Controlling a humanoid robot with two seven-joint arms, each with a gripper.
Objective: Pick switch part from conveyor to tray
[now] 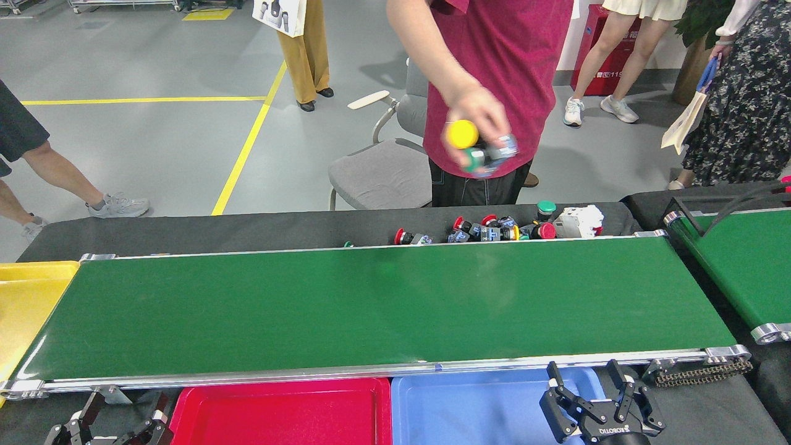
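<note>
Nearest the camera, along the bottom edge of the frame, both tools wait below the conveyor. Right tool (599, 386), lower right: fingers spread apart, holding nothing, poised over the blue tray (469, 408). Left tool (120, 411), lower left corner: fingers also spread and empty, just beside the red tray (278, 411). Both sit close to the trays, probably so that a picked part needs only a short transfer.

The conveyor (383, 309) runs across the middle of the frame from left to right. Its green belt surface carries no switch part at this moment. A yellow tray (25, 296) sits at its left end, likely to catch parts that are not picked.

Switch parts are in two places. A pile of switch parts (494, 228) with red and green caps lies on the dark worktop (185, 232) just behind the far rail, right of centre, together with a white component (578, 220). A person's hand (476, 133), upper centre, holds several more, including one with a yellow cap (462, 133); the hand is motion-blurred and raised above the belt, presumably to feed parts onto it.

Judgement: the pick has not begun. Neither tool has a target until a part lies on the belt.

A second, narrower green belt (748, 266) occupies the right edge.
</note>
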